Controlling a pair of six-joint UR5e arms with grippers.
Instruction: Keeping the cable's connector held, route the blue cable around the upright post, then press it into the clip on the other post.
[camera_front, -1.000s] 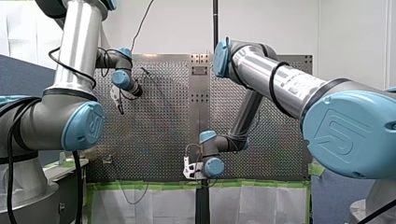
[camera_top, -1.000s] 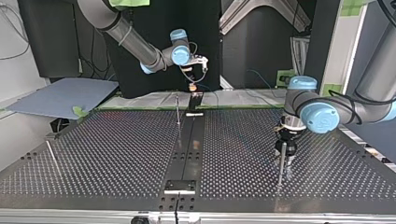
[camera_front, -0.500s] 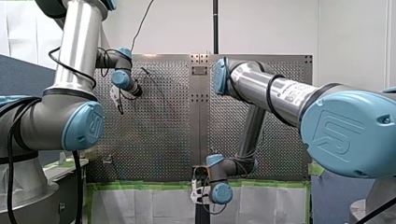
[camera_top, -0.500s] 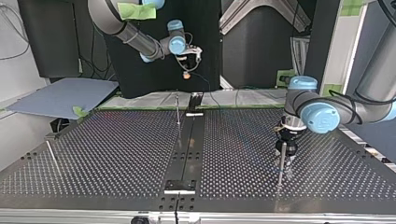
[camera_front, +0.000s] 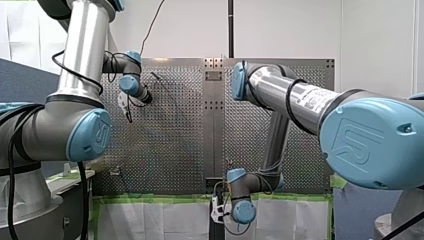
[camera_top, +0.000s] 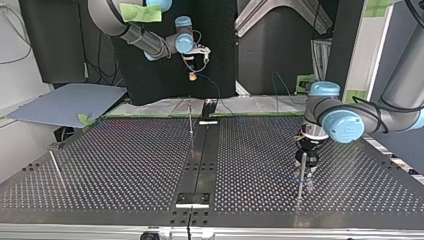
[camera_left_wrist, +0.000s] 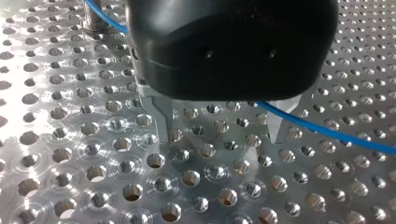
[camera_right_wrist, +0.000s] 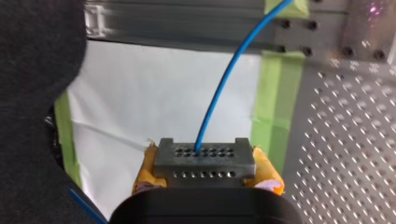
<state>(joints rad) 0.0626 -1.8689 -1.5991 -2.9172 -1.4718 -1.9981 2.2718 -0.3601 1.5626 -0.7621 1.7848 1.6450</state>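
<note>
The right wrist view shows my right gripper (camera_right_wrist: 205, 179) with yellow pads shut on the grey connector block (camera_right_wrist: 204, 157). The blue cable (camera_right_wrist: 224, 79) rises from the connector. In the top view this gripper (camera_top: 192, 75) hangs beyond the table's far edge. My left gripper (camera_left_wrist: 219, 135) stands open just above the perforated plate, metal fingers (camera_left_wrist: 163, 122) apart. The blue cable (camera_left_wrist: 327, 133) crosses under its body and between the fingers, from a post base (camera_left_wrist: 93, 21). In the top view it (camera_top: 305, 159) sits over an upright post (camera_top: 300, 177) at the right.
A thin upright post (camera_top: 190, 117) stands near the far edge by the centre rail (camera_top: 200, 160). A leaning rod (camera_top: 57, 169) stands at the top view's left. Green tape and white sheeting (camera_right_wrist: 163, 93) lie beyond the table edge.
My right arm has drawn back from the table edge with the connector, upward and leftward in the top view, downward in the front view. My left arm has stayed still.
</note>
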